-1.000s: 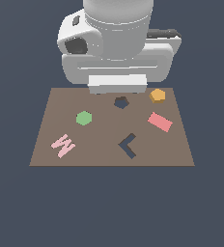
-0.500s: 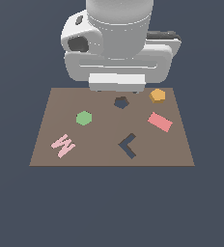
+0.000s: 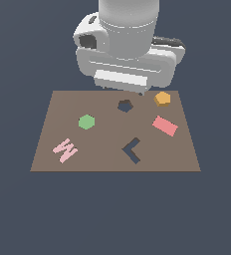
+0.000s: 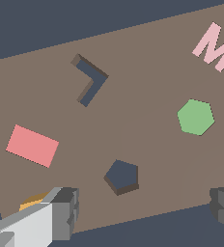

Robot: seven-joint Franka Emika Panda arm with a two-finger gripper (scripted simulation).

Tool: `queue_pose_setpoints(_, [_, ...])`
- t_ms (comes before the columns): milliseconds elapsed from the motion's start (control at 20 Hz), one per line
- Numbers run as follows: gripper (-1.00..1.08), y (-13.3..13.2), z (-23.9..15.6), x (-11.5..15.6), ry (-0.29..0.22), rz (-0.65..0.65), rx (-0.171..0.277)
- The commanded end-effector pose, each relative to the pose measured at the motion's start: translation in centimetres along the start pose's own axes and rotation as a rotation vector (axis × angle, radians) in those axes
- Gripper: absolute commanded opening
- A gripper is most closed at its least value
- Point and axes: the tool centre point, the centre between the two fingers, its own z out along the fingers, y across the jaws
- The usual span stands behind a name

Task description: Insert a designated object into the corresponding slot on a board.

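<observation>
1. The board (image 3: 112, 149) is the largest thing here, flat and brown; the arm's wrist hangs above its far edge with the jaws (image 4: 145, 210) spread wide and holding nothing.
2. The step in hand looks like reaching for the orange block (image 3: 162, 98), which lies free on the board near the far corner at the exterior view's right – just beside one finger (image 4: 61, 212) in the wrist view.
3. To do it well, centre the jaws over the block before descending, and grip flat sides so its corners can later match the hole.
4. The pentagon slot (image 3: 125, 105) is empty – near the block, not touching.
5. The chevron cutout (image 3: 132, 150) is also empty.
</observation>
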Motion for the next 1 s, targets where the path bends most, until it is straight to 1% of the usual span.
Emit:
queue_pose_setpoints(0, [1.0, -0.2, 0.5, -0.8, 0.001, 0.061, 0.0])
queue_pose_setpoints(450, [1.0, -1.7, 2.5, -4.0, 0.006, 0.329, 0.0])
queue_pose_setpoints(950, [1.0, -4.4, 4.9, -7.0, 0.011, 0.631, -0.001])
